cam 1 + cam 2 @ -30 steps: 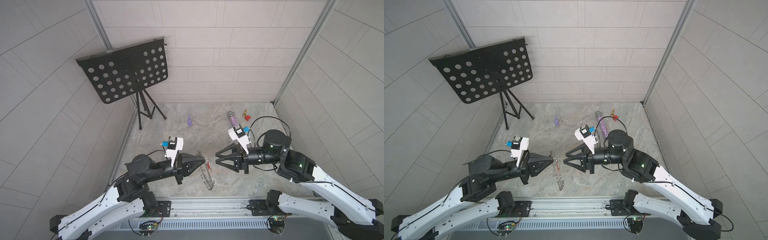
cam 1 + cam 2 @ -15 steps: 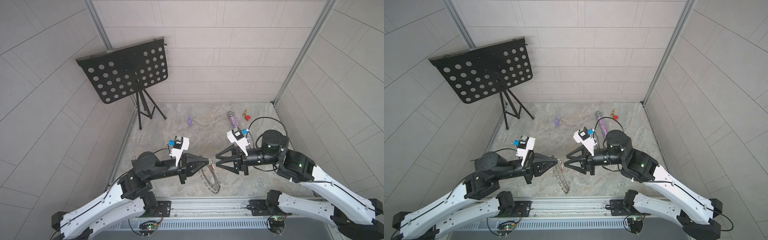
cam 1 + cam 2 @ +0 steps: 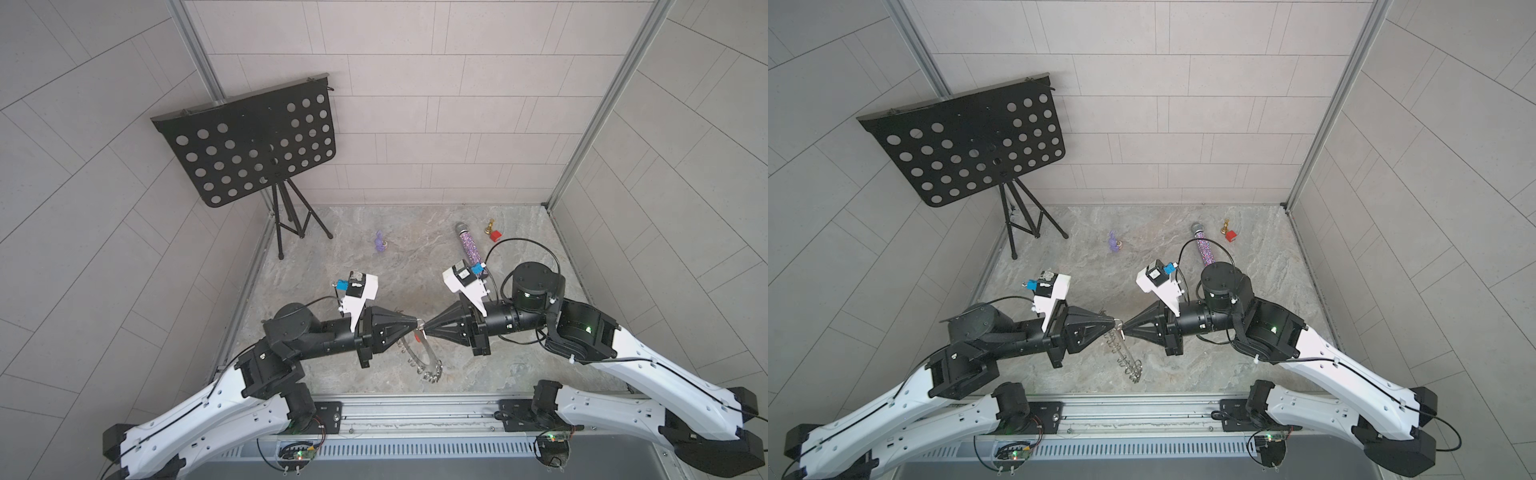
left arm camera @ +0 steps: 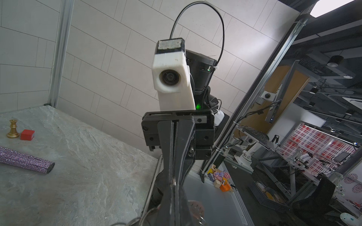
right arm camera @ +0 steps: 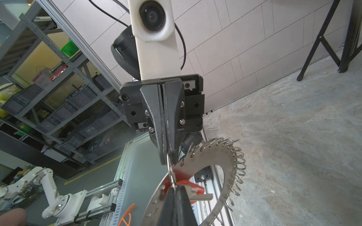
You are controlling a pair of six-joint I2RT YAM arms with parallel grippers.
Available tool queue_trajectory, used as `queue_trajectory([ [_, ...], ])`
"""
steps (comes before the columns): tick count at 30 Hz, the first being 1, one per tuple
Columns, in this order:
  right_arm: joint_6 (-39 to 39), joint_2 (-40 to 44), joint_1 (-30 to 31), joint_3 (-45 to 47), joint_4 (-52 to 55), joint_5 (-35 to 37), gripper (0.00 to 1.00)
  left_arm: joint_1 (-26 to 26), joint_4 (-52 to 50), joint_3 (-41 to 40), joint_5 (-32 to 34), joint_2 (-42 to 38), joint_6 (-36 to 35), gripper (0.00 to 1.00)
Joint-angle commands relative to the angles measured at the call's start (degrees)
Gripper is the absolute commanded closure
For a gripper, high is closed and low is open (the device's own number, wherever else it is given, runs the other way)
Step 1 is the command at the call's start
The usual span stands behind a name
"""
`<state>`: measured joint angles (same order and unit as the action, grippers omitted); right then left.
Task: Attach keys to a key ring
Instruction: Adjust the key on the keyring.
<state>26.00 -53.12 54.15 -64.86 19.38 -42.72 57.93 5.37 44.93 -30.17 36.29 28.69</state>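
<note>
The key (image 5: 195,188) is beside the right gripper's tips; its red head and part of its silver blade are showing. In the top right view the key ring (image 3: 420,359) is hanging nearly edge-on beneath the meeting tips. The left gripper (image 5: 166,154) is pinching one wire loop (image 5: 170,166); the right gripper is pressing its jaws together at that loop's other end, gripping loop or key I cannot tell.

No legible text, brand, number or sign in any view. Only candidate is a white box (image 5: 42,80) with red print, on the shelving (image 5: 58,64) outside the cell in the right wrist view. It is too blurred to read.
</note>
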Motion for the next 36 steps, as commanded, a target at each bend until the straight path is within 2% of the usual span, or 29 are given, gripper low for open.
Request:
queue_trajectory([
  [1, 0.6, 1.1, 0.1, 1.1, -1.7, 0.4, 1.00, 0.2, 4.0, 2.3, -0.9, -1.2, 0.1, 1.00],
  [21, 4.3, -2.3, 0.5, 2.1, -7.2, -3.8, 1.00, 0.2, 11.0, 1.8, -6.0, 0.9, 3.7, 1.00],
  [36, 6.3, -2.9, 0.5, 1.8, -11.8, -0.2, 1.00, 0.2, 14.9, -2.3, -6.8, 0.8, 7.8, 1.00],
])
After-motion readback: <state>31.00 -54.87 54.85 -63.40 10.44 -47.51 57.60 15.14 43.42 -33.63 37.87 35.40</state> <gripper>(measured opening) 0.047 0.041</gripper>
